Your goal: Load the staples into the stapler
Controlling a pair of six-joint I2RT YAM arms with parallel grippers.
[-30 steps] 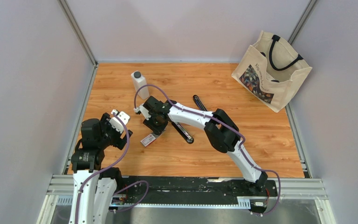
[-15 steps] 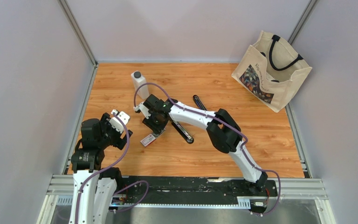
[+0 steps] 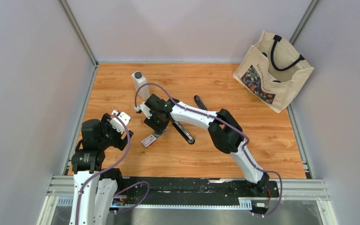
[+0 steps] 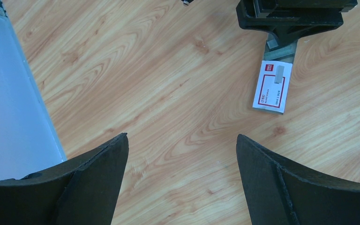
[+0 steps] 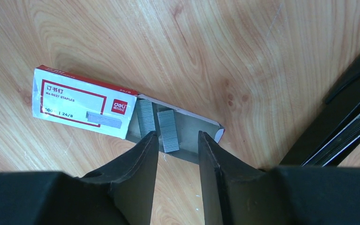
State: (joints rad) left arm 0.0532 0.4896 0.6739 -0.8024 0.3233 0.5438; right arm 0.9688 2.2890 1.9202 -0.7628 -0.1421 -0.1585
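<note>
The staples box (image 5: 82, 105) is a white-and-red sleeve lying flat on the wood, with its grey tray (image 5: 192, 129) slid out. Two strips of staples lie in the tray, one (image 5: 168, 131) just in front of my right gripper (image 5: 178, 136). That gripper is open by a narrow gap, its tips at the tray's near edge, with nothing held. From above, the box (image 3: 148, 140) lies under the right gripper (image 3: 157, 129). The black stapler (image 3: 183, 132) lies opened out to its right. My left gripper (image 4: 182, 140) hovers wide open over bare wood, left of the box (image 4: 273, 89).
A white bottle (image 3: 140, 84) stands behind the right gripper. A cloth tote bag (image 3: 273, 70) sits in the back right corner. Grey walls and metal rails border the wooden table on the left and right sides.
The right gripper has crept slightly back and left over the tray, its jaws a touch wider than a second ago. The left arm and the box have not moved.
</note>
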